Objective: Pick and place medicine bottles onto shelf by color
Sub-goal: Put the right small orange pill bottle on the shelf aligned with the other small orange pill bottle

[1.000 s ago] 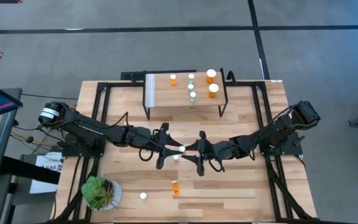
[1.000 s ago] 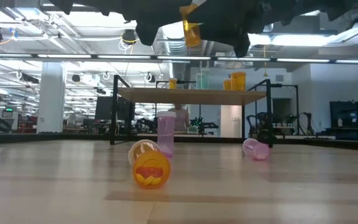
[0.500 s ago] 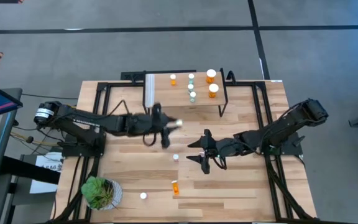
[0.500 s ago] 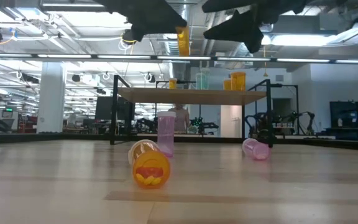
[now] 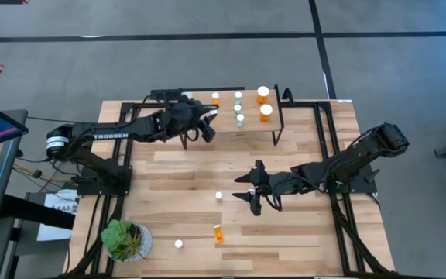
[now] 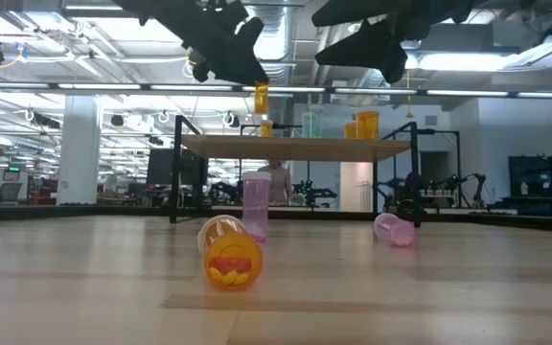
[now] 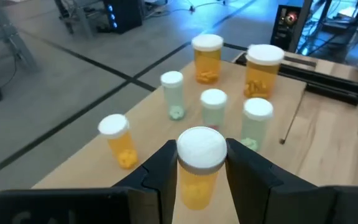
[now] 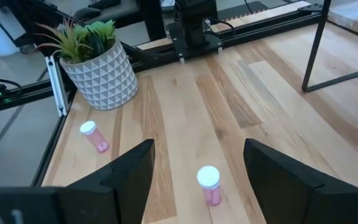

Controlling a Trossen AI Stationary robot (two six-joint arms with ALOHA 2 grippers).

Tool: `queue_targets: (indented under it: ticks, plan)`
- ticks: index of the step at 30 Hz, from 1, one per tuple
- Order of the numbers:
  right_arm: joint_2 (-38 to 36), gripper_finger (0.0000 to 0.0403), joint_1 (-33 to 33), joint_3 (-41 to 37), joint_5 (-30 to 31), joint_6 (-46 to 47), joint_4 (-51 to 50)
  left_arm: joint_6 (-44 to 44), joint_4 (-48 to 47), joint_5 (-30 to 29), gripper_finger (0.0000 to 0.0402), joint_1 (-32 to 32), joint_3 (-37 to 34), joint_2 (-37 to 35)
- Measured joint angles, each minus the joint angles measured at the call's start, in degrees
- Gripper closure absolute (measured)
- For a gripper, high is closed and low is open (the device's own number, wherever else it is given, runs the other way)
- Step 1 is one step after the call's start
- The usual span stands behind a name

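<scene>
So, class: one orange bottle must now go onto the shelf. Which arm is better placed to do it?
Left. Its gripper holds the orange bottle over the shelf. The right gripper hangs open above the table, holding nothing.

I count eleven small white-capped plastic pill bottles. Five are orange: two wide orange bottles (image 5: 262, 94) (image 5: 265, 112) and one slim orange bottle (image 5: 215, 98) stand on the single light wood-topped shelf (image 5: 196, 124), one held orange bottle (image 7: 199, 168) sits clamped in the left gripper (image 5: 206, 116), and one fallen orange bottle (image 5: 218, 232) lies near the worktop's plant-side edge. Three pale green bottles (image 5: 238, 96) (image 5: 238, 108) (image 5: 240, 119) are on the shelf. Three pink bottles are on the worktop: two upright pink bottles (image 5: 218, 196), one lying pink bottle (image 5: 179, 244). One green potted plant (image 5: 126, 240) is at a corner.
</scene>
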Motion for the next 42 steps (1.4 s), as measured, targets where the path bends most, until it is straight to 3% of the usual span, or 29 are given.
queue_targets:
  ticks: [12, 29, 42]
  plan:
    - [0.04, 0.0133, -0.02, 0.00, 0.13, 0.04, 0.27, -1.08, 9.68, 1.36, 0.0299, 1.57, -4.60, 2.98]
    - [0.04, 0.0133, -0.07, 0.00, 0.17, 0.02, 0.24, 0.23, 9.73, 1.53, 0.0299, 5.79, -4.66, 4.81]
    - [0.07, 0.0133, -0.44, 0.02, 0.17, 0.07, -0.11, -0.47, 13.85, 4.96, 0.0292, 6.93, -4.54, 8.50]
